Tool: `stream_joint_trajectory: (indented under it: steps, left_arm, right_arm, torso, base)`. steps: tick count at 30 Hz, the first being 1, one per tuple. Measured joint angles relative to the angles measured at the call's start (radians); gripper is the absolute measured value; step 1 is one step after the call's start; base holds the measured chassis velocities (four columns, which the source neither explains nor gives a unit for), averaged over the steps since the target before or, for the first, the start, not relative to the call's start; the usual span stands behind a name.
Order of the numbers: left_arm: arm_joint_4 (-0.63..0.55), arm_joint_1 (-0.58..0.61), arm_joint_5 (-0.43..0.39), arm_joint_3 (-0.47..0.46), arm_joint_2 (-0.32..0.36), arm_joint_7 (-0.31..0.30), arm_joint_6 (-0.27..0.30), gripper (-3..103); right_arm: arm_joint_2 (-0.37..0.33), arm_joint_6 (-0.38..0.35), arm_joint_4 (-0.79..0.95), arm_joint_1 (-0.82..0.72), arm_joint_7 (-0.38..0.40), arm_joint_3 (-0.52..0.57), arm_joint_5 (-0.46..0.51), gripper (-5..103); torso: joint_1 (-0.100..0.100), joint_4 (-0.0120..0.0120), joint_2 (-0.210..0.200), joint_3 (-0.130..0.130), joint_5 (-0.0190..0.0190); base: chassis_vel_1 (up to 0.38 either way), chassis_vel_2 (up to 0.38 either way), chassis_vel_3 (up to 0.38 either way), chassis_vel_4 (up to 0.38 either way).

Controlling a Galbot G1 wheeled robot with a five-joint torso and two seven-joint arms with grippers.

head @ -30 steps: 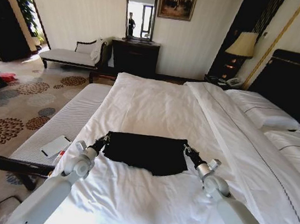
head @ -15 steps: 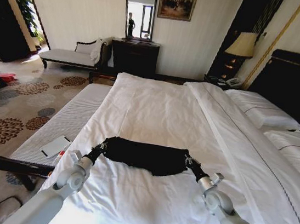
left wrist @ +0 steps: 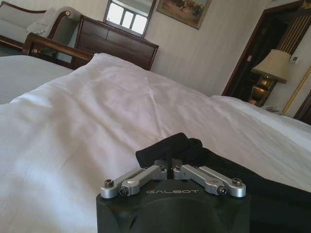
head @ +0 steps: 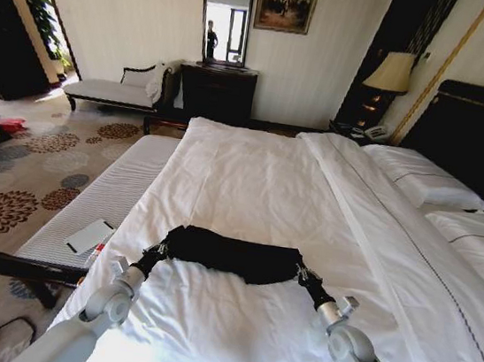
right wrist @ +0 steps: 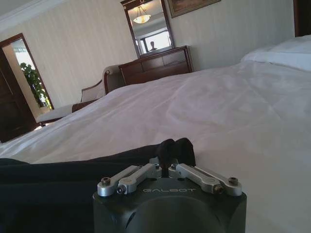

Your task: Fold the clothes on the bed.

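Pinched tight on bunched corners of the black T-shirt [head: 231, 254], left gripper [head: 160, 249] at nine o'clock, right gripper [head: 303, 274] at three, garment sagging limp on the near bed [head: 251, 182] — soft, light, best gripped at the corners.

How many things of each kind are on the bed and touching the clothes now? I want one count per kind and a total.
Black T-shirt: 1, folded into a narrow band on the bed
Tools shut on the shirt's ends: 2, left tool and right tool
Total: 3
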Motion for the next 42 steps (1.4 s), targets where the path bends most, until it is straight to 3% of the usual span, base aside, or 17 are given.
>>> stream_joint_trajectory:
  steps: [3, 5, 7, 10, 11, 13, 16, 17, 20, 24, 25, 28, 30, 42]
  left_arm:
    - [-0.004, 0.003, 0.004, 0.001, 0.000, -0.005, 0.003, -1]
    - [-0.016, 0.017, 0.029, 0.001, 0.003, -0.012, 0.005, 10]
    - [-0.020, 0.022, 0.040, 0.001, 0.004, -0.012, 0.005, 15]
    - [-0.045, 0.049, 0.087, -0.007, 0.006, -0.004, -0.001, 31]
    - [-0.045, 0.049, 0.087, -0.007, 0.006, -0.004, -0.001, 31]
    - [-0.066, 0.069, 0.109, -0.021, 0.006, 0.002, -0.008, 36]
    - [-0.099, 0.091, 0.121, -0.049, 0.008, 0.006, -0.011, 53]
    - [-0.099, 0.091, 0.121, -0.049, 0.008, 0.006, -0.011, 53]
    - [-0.128, 0.098, 0.115, -0.085, 0.008, -0.001, -0.011, 64]
    - [-0.156, 0.104, 0.102, -0.133, 0.010, -0.012, -0.002, 80]
    - [-0.156, 0.104, 0.102, -0.133, 0.010, -0.012, -0.002, 80]
    - [-0.162, 0.106, 0.118, -0.147, 0.031, -0.019, 0.004, 96]
    - [-0.169, 0.103, 0.123, -0.149, 0.040, -0.031, 0.013, 98]
    - [-0.174, 0.070, 0.159, -0.096, 0.027, -0.067, 0.029, 100]
  right_arm:
    - [0.004, 0.001, -0.002, -0.005, -0.001, -0.001, -0.010, -1]
    - [0.011, 0.007, -0.003, -0.018, -0.001, -0.001, -0.029, 10]
    - [0.013, 0.009, -0.003, -0.023, -0.001, 0.001, -0.033, 10]
    - [0.020, 0.020, 0.010, -0.052, -0.002, 0.019, -0.050, 26]
    - [0.020, 0.020, 0.010, -0.052, -0.002, 0.019, -0.050, 26]
    - [0.024, 0.021, 0.026, -0.073, 0.000, 0.040, -0.048, 37]
    - [0.031, 0.022, 0.058, -0.103, 0.003, 0.079, -0.033, 47]
    - [0.031, 0.022, 0.058, -0.103, 0.003, 0.079, -0.033, 47]
    - [0.025, 0.022, 0.096, -0.114, 0.011, 0.117, -0.013, 64]
    - [-0.025, 0.012, 0.114, -0.055, 0.039, 0.113, -0.016, 81]
    - [-0.025, 0.012, 0.114, -0.055, 0.039, 0.113, -0.016, 81]
    - [-0.072, -0.006, 0.087, 0.032, 0.051, 0.040, -0.020, 91]
    - [-0.094, -0.019, 0.056, 0.102, 0.057, -0.032, -0.021, 99]
    - [-0.101, -0.046, -0.086, 0.356, 0.077, -0.288, -0.036, 100]
  torso:
    - [0.000, 0.0000, 0.000, 0.000, 0.0000]
    - [0.000, 0.0000, 0.000, 0.000, 0.0000]
    - [0.000, 0.0000, 0.000, 0.000, 0.0000]
    - [0.000, 0.0000, 0.000, 0.000, 0.0000]
    - [0.000, 0.0000, 0.000, 0.000, 0.0000]
    - [0.000, 0.0000, 0.000, 0.000, 0.0000]
    - [0.000, 0.0000, 0.000, 0.000, 0.0002]
    - [0.000, 0.0000, 0.000, 0.000, 0.0002]
    - [0.000, -0.0003, 0.000, 0.000, 0.0000]
    - [0.000, 0.0000, 0.000, 0.000, -0.0002]
    - [0.000, 0.0000, 0.000, 0.000, -0.0002]
    - [0.000, 0.0002, 0.000, 0.000, 0.0002]
    - [0.000, 0.0001, 0.000, 0.000, 0.0000]
    - [0.000, 0.0000, 0.000, 0.000, 0.0002]
  base:
    - [0.000, 0.000, 0.000, 0.000]
    - [0.000, 0.000, 0.000, 0.000]
    - [0.000, 0.000, 0.000, 0.000]
    - [0.000, 0.000, 0.000, 0.000]
    - [0.000, 0.000, 0.000, 0.000]
    - [0.000, 0.000, 0.000, 0.000]
    - [0.000, 0.000, 0.000, 0.000]
    - [0.000, 0.000, 0.000, 0.000]
    - [0.000, 0.000, 0.000, 0.000]
    - [0.000, 0.000, 0.000, 0.000]
    - [0.000, 0.000, 0.000, 0.000]
    - [0.000, 0.000, 0.000, 0.000]
    - [0.000, 0.000, 0.000, 0.000]
    - [0.000, 0.000, 0.000, 0.000]
